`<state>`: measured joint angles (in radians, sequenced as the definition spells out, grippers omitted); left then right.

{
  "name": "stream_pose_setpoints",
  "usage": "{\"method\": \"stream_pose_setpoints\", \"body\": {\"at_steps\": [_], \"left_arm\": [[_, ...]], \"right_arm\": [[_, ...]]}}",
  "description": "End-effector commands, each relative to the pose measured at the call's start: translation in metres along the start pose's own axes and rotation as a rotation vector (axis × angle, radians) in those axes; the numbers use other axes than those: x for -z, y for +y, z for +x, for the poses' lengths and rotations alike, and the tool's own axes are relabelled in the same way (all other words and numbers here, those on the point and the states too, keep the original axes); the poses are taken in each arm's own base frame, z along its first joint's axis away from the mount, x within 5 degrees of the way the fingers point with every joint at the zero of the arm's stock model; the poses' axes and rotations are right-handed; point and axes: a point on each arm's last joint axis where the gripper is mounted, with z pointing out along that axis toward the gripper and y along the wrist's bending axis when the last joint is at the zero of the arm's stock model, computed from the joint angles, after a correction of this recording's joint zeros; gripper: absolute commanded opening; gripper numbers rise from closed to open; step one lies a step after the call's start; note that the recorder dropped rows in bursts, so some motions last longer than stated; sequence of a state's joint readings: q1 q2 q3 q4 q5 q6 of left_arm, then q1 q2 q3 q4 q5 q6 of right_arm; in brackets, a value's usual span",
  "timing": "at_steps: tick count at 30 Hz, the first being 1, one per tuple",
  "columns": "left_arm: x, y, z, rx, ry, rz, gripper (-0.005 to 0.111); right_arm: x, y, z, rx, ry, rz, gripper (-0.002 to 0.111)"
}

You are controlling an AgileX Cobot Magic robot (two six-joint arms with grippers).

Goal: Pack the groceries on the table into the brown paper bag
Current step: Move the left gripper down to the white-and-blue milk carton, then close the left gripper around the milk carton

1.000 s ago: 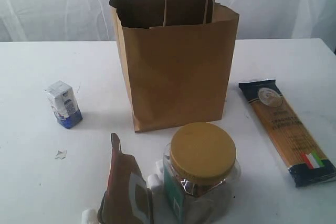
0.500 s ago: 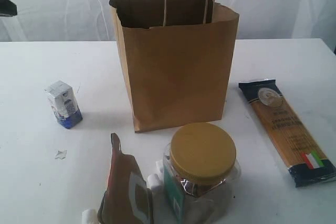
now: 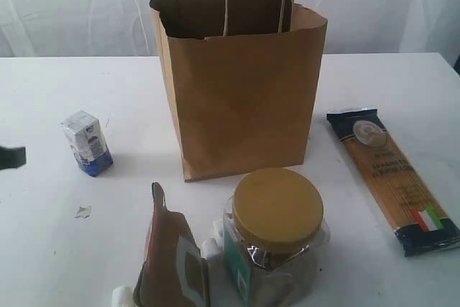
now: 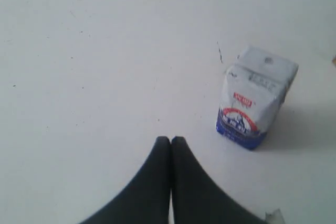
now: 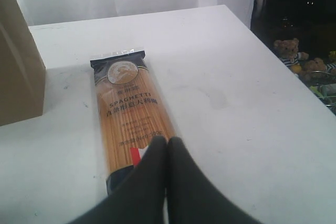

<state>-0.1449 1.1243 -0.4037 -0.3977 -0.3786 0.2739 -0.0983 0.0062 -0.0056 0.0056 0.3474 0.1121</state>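
- While dropping down the left side, left gripper (image 4: 170, 141) is nearing white-blue carton (image 4: 255, 100), jaws pressed together, empty.
- Right gripper (image 5: 167, 142) is hanging above spaghetti packet (image 5: 131, 114), jaws likewise together.
- Both items are sitting outside brown paper bag (image 3: 241, 98).

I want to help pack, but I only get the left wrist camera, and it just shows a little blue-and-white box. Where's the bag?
Observer: The brown paper bag stands upright and open-topped, right of that box in the exterior view.
Operator: Any more food?
Observer: A spaghetti packet lies flat, right of the bag.
Operator: Anything else?
Observer: A jar with a mustard lid stands nearer the camera than the bag.
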Motion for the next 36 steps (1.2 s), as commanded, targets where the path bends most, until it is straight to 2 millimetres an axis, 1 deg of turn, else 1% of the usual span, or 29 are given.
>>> {"method": "stream_pose_setpoints", "body": {"at_steps": [1,2,4,5,7,9,10,14,15,21,23,25,28,32,33,36], "left_arm": [[0.007,-0.004,0.012,-0.156,-0.005,0.048,0.000],[0.007,-0.005,0.013,-0.218,0.001,0.061,0.000],[0.007,-0.006,0.012,-0.277,-0.010,0.070,0.000],[0.007,-0.007,0.012,-0.312,-0.017,0.076,0.002],[0.007,-0.008,0.012,-0.383,-0.020,0.090,0.011],[0.007,-0.009,0.014,-0.458,-0.005,0.107,0.028],[0.007,-0.009,0.015,-0.471,0.006,0.110,0.040],[0.007,-0.009,0.016,-0.458,0.019,0.111,0.093],[0.007,-0.009,0.016,-0.458,0.019,0.111,0.104],[0.007,-0.009,0.015,-0.442,0.002,0.109,0.105],[0.007,-0.009,0.013,-0.349,-0.018,0.108,0.105],[0.004,-0.011,0.012,-0.322,-0.034,0.114,0.105],[-0.009,-0.015,0.013,-0.368,-0.082,0.141,0.105],[-0.032,-0.021,0.010,-0.325,-0.227,0.170,0.105],[-0.038,-0.022,0.012,-0.319,-0.238,0.174,0.105],[-0.055,-0.024,0.021,-0.317,-0.188,0.184,0.105]], "right_arm": [[0.000,0.000,0.001,-0.006,-0.004,0.004,0.000],[0.000,0.000,0.001,-0.006,-0.004,0.004,0.000],[0.000,0.000,0.001,-0.006,-0.004,0.004,0.000],[0.000,0.000,0.001,-0.006,-0.004,0.004,0.000],[0.000,0.000,0.001,-0.006,-0.004,0.004,0.000],[0.000,0.000,0.001,-0.006,-0.004,0.004,0.000],[0.000,0.000,0.001,-0.006,-0.004,0.004,0.000],[0.000,0.000,0.001,-0.006,-0.004,0.004,0.000],[0.000,0.000,0.001,-0.006,-0.004,0.004,0.000],[0.000,0.000,0.001,-0.006,-0.004,0.004,0.000],[0.000,0.000,0.001,-0.006,-0.004,0.004,0.000],[0.000,0.000,0.001,-0.006,-0.004,0.004,0.000],[0.000,0.000,0.001,-0.025,-0.005,0.004,0.000],[0.000,0.000,0.001,-0.022,-0.005,0.004,0.000],[0.000,0.000,0.001,-0.022,-0.005,0.004,0.000],[0.000,0.000,0.001,-0.022,-0.005,0.004,0.000]]}}
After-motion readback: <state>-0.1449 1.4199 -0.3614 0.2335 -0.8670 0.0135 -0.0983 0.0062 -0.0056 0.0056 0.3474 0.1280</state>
